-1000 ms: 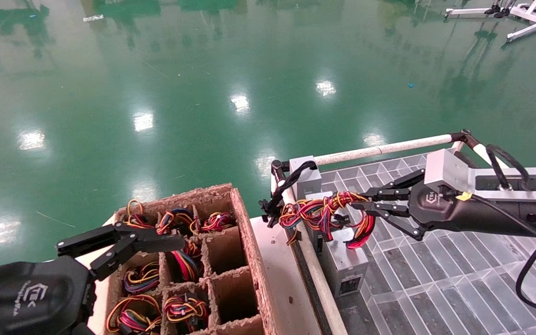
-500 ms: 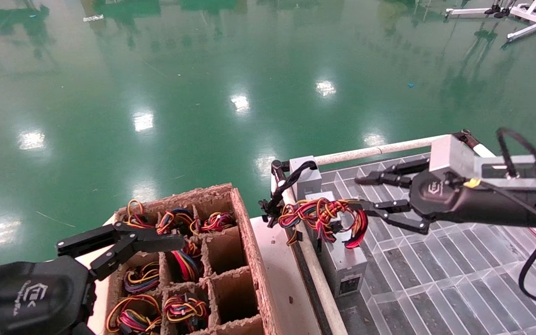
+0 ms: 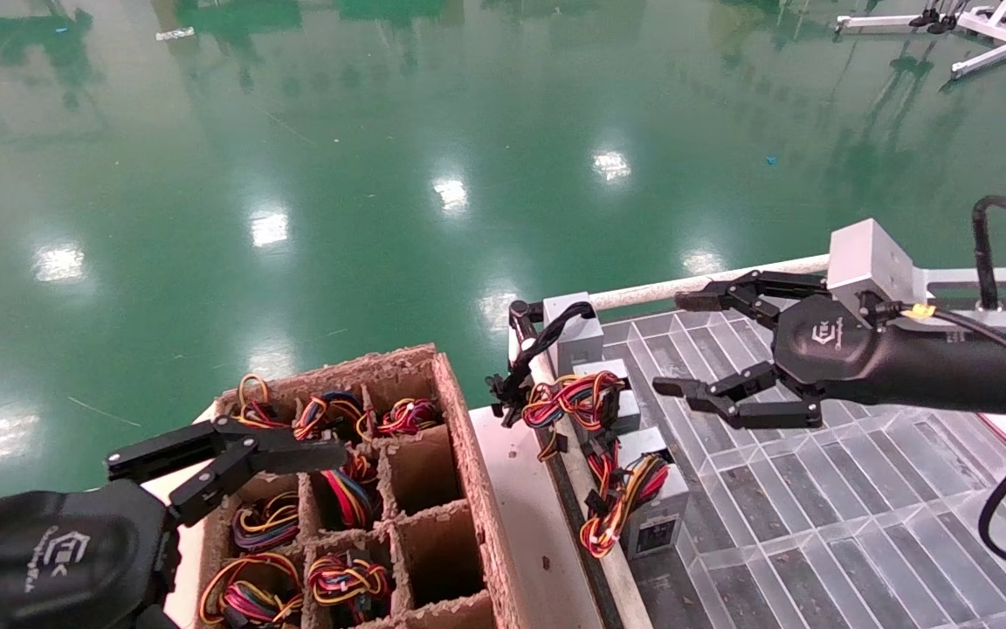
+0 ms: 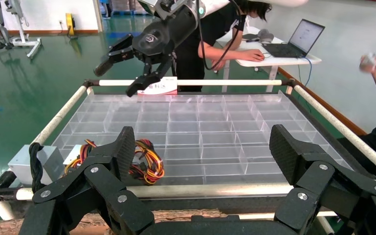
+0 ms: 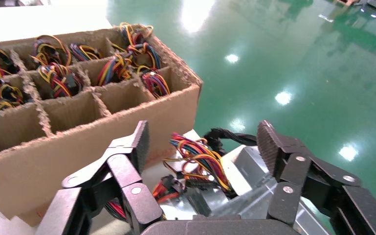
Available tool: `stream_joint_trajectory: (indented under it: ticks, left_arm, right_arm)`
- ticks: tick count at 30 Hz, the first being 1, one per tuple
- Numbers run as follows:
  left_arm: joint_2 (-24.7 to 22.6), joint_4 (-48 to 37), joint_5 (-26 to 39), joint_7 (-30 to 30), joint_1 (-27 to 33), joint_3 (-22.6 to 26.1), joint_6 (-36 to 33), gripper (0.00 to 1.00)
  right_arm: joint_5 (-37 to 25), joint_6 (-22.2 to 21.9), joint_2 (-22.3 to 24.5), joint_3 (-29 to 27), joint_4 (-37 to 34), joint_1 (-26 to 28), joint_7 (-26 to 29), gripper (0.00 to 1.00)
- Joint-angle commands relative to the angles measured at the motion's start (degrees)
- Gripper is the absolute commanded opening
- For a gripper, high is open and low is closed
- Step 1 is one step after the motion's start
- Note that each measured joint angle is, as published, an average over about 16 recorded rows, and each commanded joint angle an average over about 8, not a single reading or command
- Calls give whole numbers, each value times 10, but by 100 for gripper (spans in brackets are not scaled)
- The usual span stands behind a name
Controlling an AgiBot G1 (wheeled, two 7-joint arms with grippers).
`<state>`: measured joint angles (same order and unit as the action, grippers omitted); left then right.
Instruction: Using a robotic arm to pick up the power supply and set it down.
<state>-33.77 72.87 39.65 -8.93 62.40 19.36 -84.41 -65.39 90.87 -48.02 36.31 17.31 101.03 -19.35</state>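
A grey power supply (image 3: 662, 500) stands at the near left edge of the clear tray (image 3: 826, 498). Its red, yellow and orange wires (image 3: 613, 502) hang loose over the tray's edge. A second one (image 3: 615, 397) sits just behind it with its bundle (image 3: 566, 393) on top. My right gripper (image 3: 683, 343) hovers open above and to the right of both, holding nothing. In the right wrist view the right gripper (image 5: 203, 141) frames the wires (image 5: 200, 157) below. My left gripper (image 3: 285, 450) stays open over the cardboard box (image 3: 468, 454); in its own wrist view the left gripper (image 4: 205, 147) is empty.
A plain grey block (image 3: 573, 325) with a black cable stands at the tray's far left corner. White rails (image 3: 713, 281) border the tray. The cardboard box's cells hold several wire bundles (image 3: 346, 581). A person (image 4: 215, 29) stands at a desk beyond the tray.
My right gripper opened, let go of the wire bundle, and rose back to the right. The bundle dropped and now hangs beside the power supply. The left arm has not moved.
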Motion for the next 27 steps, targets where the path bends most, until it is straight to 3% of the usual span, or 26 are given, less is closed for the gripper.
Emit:
stream_joint_trajectory:
  ticks: [1, 27]
  left_arm:
    - [0, 0, 0, 0, 0, 0, 0, 100]
    - [-4, 2, 6, -5, -2, -10, -4, 100]
  right_arm:
    - [8, -2, 4, -6, 19, -13, 10, 100]
    - [120, -26, 66, -103, 287, -201, 154, 100]
